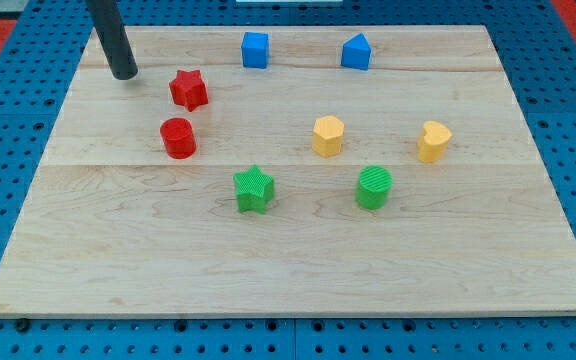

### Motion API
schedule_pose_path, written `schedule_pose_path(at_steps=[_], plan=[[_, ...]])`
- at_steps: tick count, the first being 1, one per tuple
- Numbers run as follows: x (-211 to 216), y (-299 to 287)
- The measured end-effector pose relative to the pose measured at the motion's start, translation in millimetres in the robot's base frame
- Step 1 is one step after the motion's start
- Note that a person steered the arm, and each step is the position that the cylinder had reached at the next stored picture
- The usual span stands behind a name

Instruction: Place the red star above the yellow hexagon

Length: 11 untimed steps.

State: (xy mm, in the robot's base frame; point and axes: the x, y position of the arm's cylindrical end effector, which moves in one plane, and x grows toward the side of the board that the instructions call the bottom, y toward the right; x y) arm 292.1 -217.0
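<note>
The red star (189, 89) lies in the upper left part of the wooden board (288, 270). The yellow hexagon (328, 135) sits near the middle of the board, well to the right of the star and a little lower. My tip (124, 74) rests on the board to the left of the red star and slightly above it, a short gap away, not touching it. The rod rises from the tip toward the view's top left.
A red cylinder (178, 138) sits just below the red star. A green star (254, 189) and a green cylinder (374, 187) lie lower down. A yellow heart (433, 141) is at the right. A blue cube (255, 49) and a blue triangular block (356, 52) lie at the top.
</note>
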Motion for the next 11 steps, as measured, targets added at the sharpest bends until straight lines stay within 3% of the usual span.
schedule_pose_path(at_steps=[1, 3, 4, 5, 6, 7, 8, 11], plan=[[-4, 6], [-70, 47], [-68, 27], [-32, -1], [14, 14], [33, 77], [36, 187], [36, 281]])
